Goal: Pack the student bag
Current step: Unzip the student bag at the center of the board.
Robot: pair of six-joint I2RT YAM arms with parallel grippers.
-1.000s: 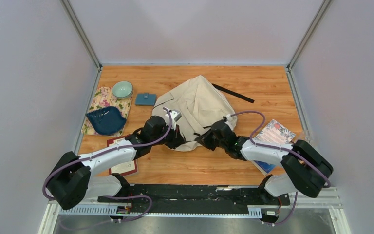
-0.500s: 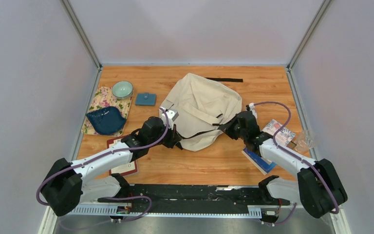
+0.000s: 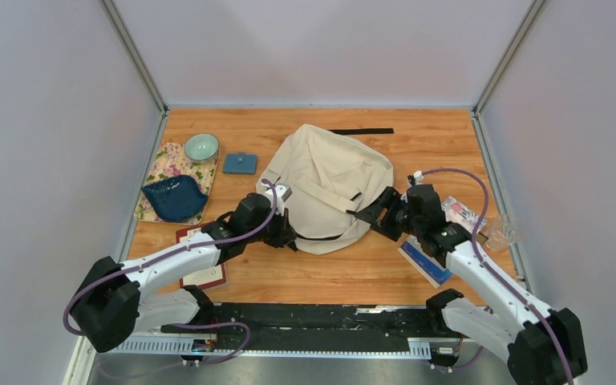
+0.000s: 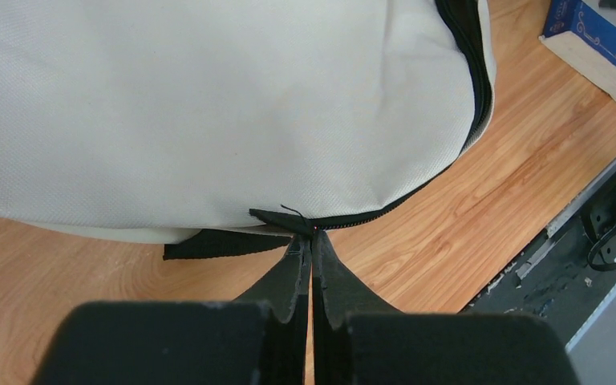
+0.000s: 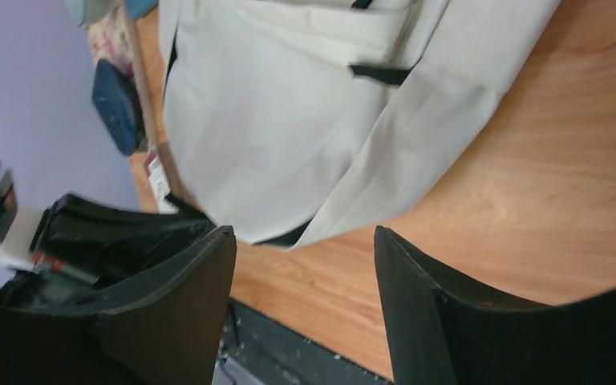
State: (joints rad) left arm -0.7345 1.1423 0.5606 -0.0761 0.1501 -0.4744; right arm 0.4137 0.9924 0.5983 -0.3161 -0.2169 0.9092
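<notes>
The student bag (image 3: pixel 329 180) lies flat on the middle of the wooden counter (image 3: pixel 449 152). Its long axis runs roughly from the near edge to the far edge. The narrower end points toward the arms and the broad, rounded end points away from them. A black strap (image 3: pixel 361 131) stretches sideways along the counter just beyond the far end.

The left end effector (image 3: pixel 287 235) sits at the bag's near-left edge. In the left wrist view its jaws are closed tight. The tips of the left end effector (image 4: pixel 310 249) pinch the black end of the zipper (image 4: pixel 385 210) at the bag's hem.

The right end effector (image 3: pixel 378 212) is just beside the bag's right edge with its jaws spread wide. From the right wrist view its fingers (image 5: pixel 417 305) hold nothing, and the cream fabric lies beyond them, not touched.

A small blue pouch (image 3: pixel 241 163) lies left of the bag, apart from it.
</notes>
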